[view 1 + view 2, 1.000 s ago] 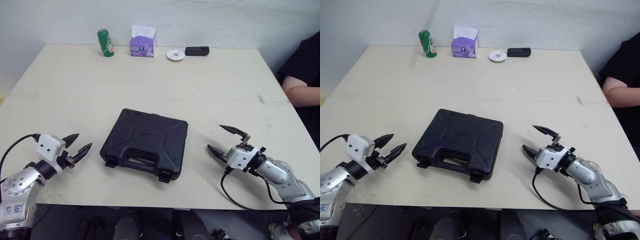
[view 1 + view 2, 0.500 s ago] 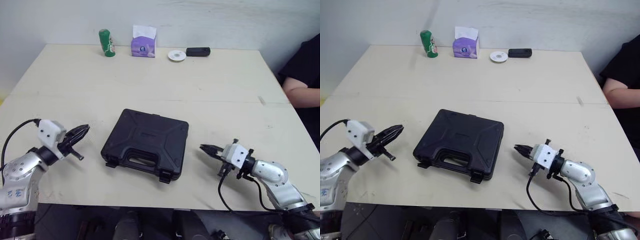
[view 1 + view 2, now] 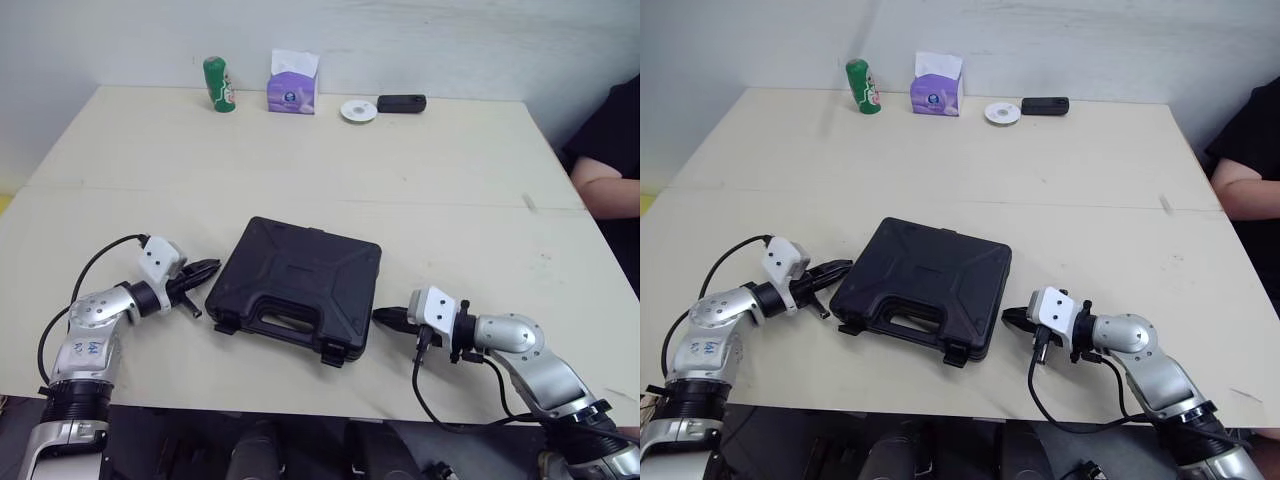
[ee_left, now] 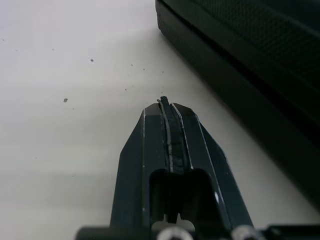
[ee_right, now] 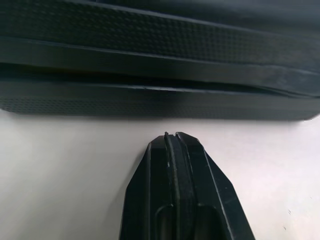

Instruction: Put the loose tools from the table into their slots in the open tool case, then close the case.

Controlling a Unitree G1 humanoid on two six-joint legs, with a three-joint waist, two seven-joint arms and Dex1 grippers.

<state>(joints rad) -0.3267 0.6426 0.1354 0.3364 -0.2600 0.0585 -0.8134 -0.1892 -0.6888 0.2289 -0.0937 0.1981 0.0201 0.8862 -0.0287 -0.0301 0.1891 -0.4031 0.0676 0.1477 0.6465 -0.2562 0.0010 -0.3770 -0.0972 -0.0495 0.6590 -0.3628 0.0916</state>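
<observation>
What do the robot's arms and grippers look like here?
The left arm and right arm are silver, each with a white wrist block and a black cable. The left gripper and right gripper have pointed black fingers. The left arm bears blue handwriting.

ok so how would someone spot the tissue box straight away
On the cream table, look along the far edge by the wall: four things in a row. The purple tissue box is second from the robot's left, between the green can and the white round disc; only it has white tissue poking from its top.
</observation>
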